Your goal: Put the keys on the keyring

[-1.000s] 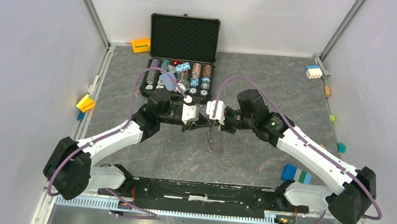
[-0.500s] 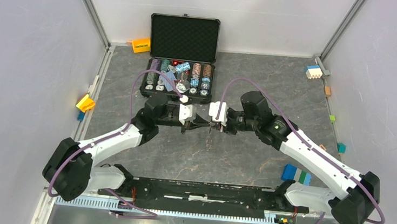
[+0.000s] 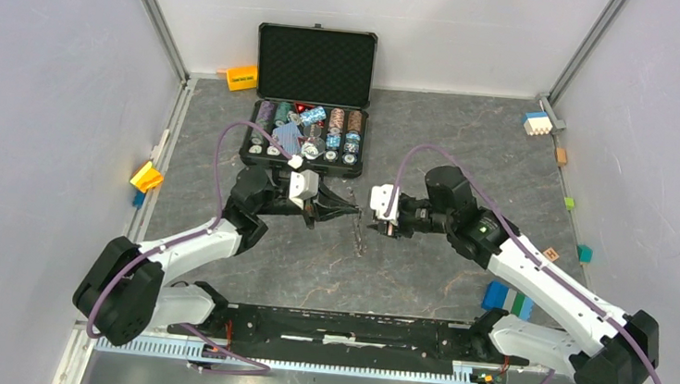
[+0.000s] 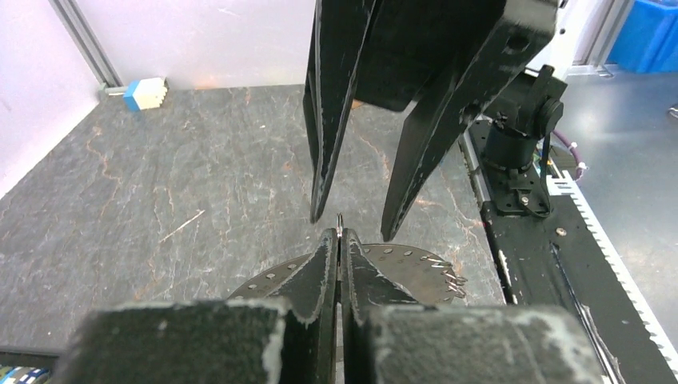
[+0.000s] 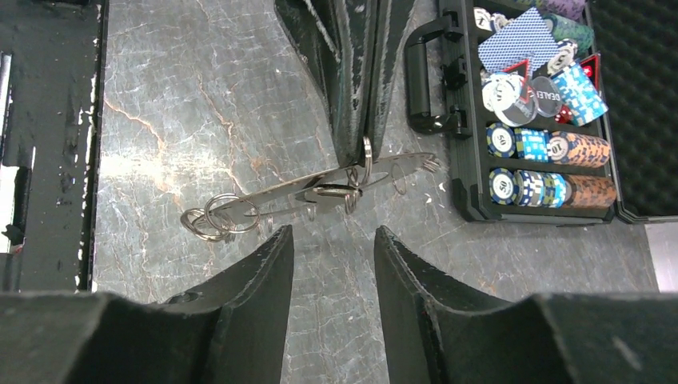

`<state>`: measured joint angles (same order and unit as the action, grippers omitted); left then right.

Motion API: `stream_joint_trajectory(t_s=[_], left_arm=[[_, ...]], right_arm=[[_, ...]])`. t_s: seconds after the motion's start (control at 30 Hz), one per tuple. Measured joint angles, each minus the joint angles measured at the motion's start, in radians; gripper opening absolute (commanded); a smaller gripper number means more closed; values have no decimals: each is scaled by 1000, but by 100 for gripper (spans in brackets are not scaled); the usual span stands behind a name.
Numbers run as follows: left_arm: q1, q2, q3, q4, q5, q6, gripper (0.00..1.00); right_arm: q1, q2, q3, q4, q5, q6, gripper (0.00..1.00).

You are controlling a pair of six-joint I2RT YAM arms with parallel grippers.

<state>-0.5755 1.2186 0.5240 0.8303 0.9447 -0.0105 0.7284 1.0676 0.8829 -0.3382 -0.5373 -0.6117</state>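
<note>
While the left tool clamps a small ring carrying the keyring edge-on, the parted right tool faces it.

Keyring: flat grey metal plate, seen edge-on and tilted from the right wrist, up off the table. From the left wrist it shows a rounded outline, punched holes and small teeth on the rim. It hangs from a small wire ring pinched in the closed tips of the left gripper. Small silver loops bunch at its low end, with more at mid-plate. Can't tell whether these are the keys.
</note>
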Motion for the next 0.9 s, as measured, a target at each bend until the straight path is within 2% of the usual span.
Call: stream_joint_trajectory(t_s=[0.2,0.53,0.77,0.9], left_arm=[[0,8,-2,59,8,-42,2],[0,31,-2,68,8,-56,2],[0,32,-2,69,8,-57,2],[0,32,-2,69,8,-57,2]], right_arm=[[0,31,0,8,-9,-8,44],[6,29,1,21,-12,-7,42],[18,29,13,24,-13,-7,29],[24,29,24,27,-13,-7,19]])
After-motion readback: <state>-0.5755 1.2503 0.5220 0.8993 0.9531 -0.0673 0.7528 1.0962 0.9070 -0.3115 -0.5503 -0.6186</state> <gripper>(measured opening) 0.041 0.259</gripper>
